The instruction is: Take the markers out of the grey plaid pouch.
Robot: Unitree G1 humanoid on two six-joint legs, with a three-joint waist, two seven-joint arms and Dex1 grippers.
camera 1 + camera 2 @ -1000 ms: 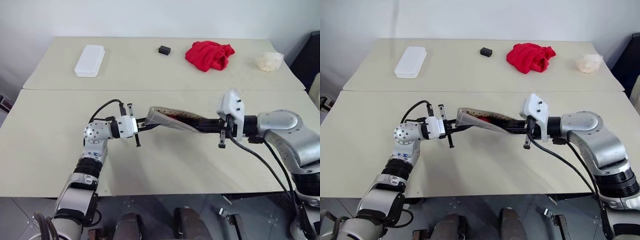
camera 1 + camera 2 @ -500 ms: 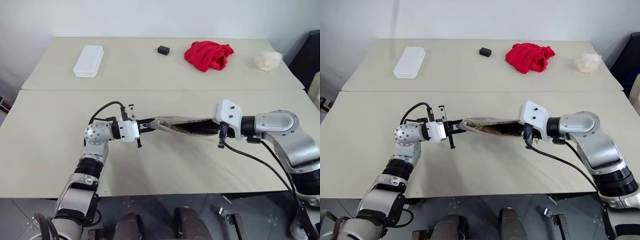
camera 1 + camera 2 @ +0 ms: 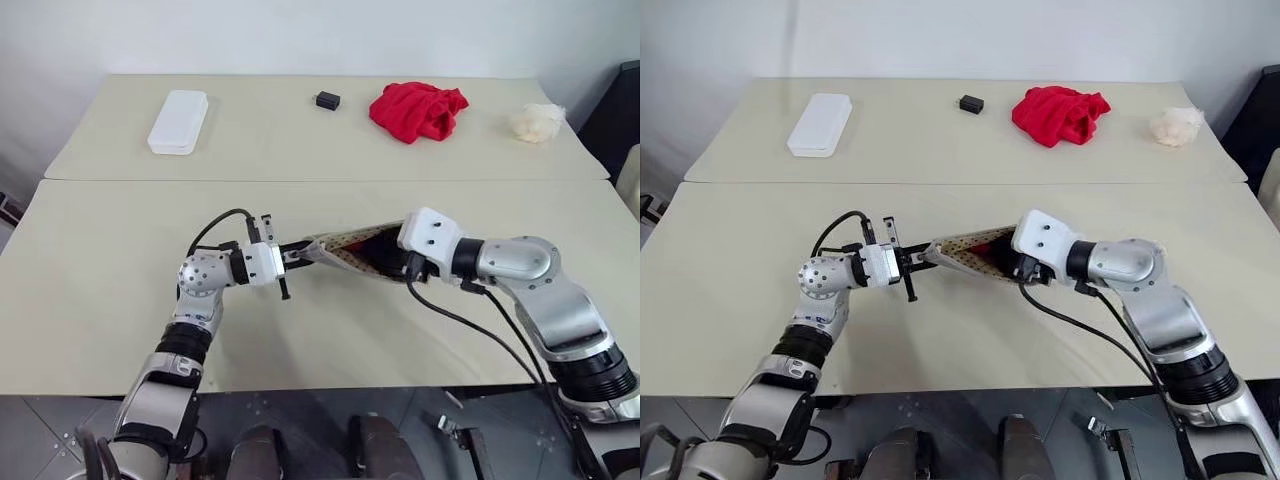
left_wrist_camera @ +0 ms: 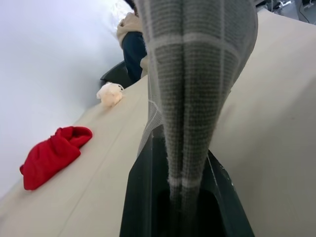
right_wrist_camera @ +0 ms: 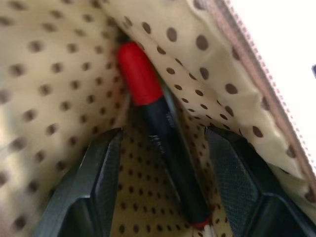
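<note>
The grey plaid fabric pouch (image 3: 975, 256) with thin white grid lines hangs above the near table at mid-frame, stretched between my two arms. Its left end is pinched in my left gripper (image 4: 181, 192), whose black fingers are clamped tight on the woven cloth.

Change noted: a second ago my right gripper (image 5: 163, 163) was clamped shut on the pouch's right end. It has since let go, spread its fingers and pushed into the open mouth. The pouch, formerly sagging level, now tilts with its mouth toward the right arm.

In the right wrist view, the two black fingers (image 5: 94, 182) stand apart on either side of a slim marker (image 5: 158, 133) with a glossy red cap and dark barrel. It lies in the fold of the beige brown-dotted lining, and the fingers are not yet closed on it. I judge the extraction ready to proceed. The light green marker I cannot find.

On the far table, upper frame: a white hard rectangular case (image 3: 820, 123), a small black block (image 3: 972, 103), a crumpled red cloth (image 3: 1060, 112) and a cream wad (image 3: 1177, 126).
</note>
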